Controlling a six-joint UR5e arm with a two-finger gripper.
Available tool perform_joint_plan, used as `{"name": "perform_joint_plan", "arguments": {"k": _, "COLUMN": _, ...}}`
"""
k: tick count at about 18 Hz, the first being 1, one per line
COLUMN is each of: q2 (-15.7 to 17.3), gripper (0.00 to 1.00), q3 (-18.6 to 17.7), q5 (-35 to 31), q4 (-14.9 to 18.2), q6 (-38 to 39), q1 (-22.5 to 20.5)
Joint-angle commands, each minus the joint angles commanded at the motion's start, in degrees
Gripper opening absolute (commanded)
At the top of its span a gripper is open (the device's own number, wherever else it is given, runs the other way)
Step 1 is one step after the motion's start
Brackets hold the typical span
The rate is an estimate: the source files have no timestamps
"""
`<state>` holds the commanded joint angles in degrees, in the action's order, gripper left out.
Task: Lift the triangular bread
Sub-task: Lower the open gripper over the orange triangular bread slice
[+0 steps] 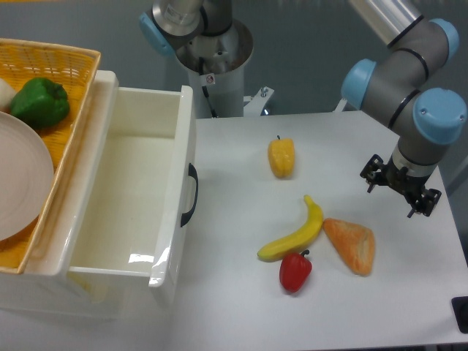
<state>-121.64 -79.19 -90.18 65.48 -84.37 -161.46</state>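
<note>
The gripper (401, 191) is seen from behind its wrist, but the jaws can be seen to stand apart; their small dark tips show. Far to the left of the jaws, the yellow basket (73, 66) is cut by the left edge, and the plate (22, 183) inside it loses its left part to the edge. A white object (4, 93) beside the green pepper (40, 101) is mostly out of view and cannot be identified. Below and right of the jaws, a dark item (461, 313) is clipped by the right edge.
</note>
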Motion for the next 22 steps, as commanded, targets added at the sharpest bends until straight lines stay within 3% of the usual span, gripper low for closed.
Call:
{"name": "perform_joint_plan", "arguments": {"k": 4, "q2": -0.1, "gripper": 1.0, "q3": 0.2, "q5": 0.7, "q4": 0.0, "q6": 0.7, "q1": -0.3}}
{"name": "perform_joint_plan", "arguments": {"k": 7, "q2": 0.1, "gripper": 1.0, "q3": -0.5, "q5": 5.6, "q4": -0.1, "q6": 1.1, "q1": -0.2}}
{"name": "perform_joint_plan", "arguments": {"k": 8, "q2": 0.2, "gripper": 1.0, "q3": -1.2, "q5": 7.2, "q4": -1.2, "q6": 1.7, "q1": -0.3}}
{"name": "perform_joint_plan", "arguments": {"k": 11, "q2": 0.5, "gripper": 1.0, "q3": -5.8, "q5": 9.5, "q4": -9.8, "q6": 6.4, "q1": -0.3}}
{"name": "perform_joint_plan", "arguments": {"k": 19, "q2": 1.2, "gripper": 1.0, "q3": -9.0, "q5": 8.5, "q4": -10.1, "q6": 10.8, "q1": 0.2}}
{"name": "perform_joint_plan", "arguments": {"k": 22, "q2": -0.2, "gripper": 1.0, "q3": -9.0, "q5": 8.4, "q4": -12.2, "q6": 16.2, "q1": 0.3}}
